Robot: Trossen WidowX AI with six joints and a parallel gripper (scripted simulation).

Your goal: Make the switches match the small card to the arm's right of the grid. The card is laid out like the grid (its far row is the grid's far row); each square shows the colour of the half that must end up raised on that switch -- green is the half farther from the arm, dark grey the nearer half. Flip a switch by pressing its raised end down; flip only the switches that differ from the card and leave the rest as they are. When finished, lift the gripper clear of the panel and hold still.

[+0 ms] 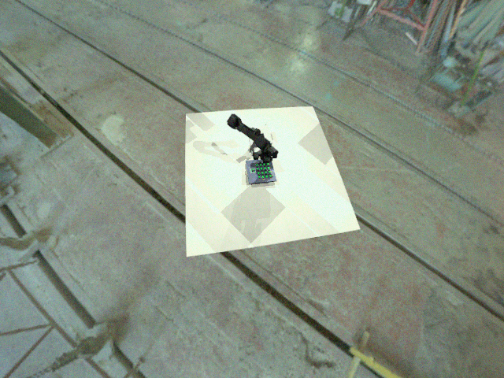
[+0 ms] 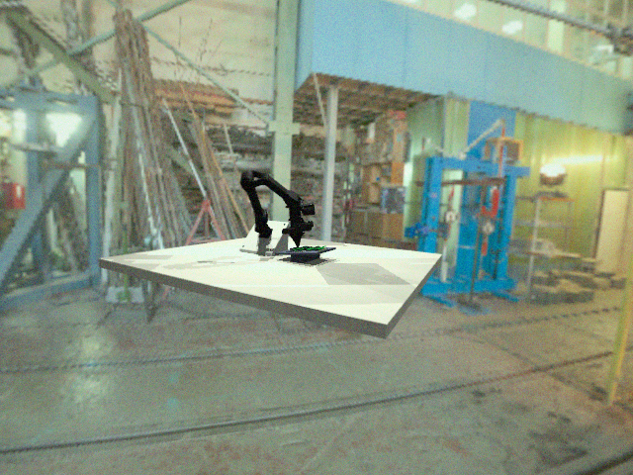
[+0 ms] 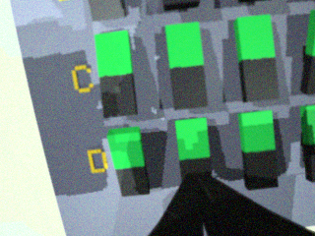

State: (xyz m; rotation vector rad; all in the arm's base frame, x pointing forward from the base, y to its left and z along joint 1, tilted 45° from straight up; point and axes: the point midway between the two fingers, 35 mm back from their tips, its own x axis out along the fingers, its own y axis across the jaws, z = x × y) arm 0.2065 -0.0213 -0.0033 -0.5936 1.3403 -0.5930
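Pincer (image 3: 203, 194) closed, nothing in it; black fingers come to one point on the dark near half of the 2nd switch in row D (image 3: 193, 139), prob touching, contact itself hidden under the tip. Wrist view only: yellow letters C (image 3: 82, 79) and D (image 3: 97, 160) at panel edge, green halves above dark grey halves on each switch in rows C and D. Card outside that view. Top view: whole panel (image 1: 261, 172) w/ green dots, just in front of arm (image 1: 253, 136), near middle of white table (image 1: 309, 211); card too small to read there. Exterior view: arm bent over, pincer pointing straight down onto panel (image 2: 309, 251); panel reads as a thin dark slab on the table
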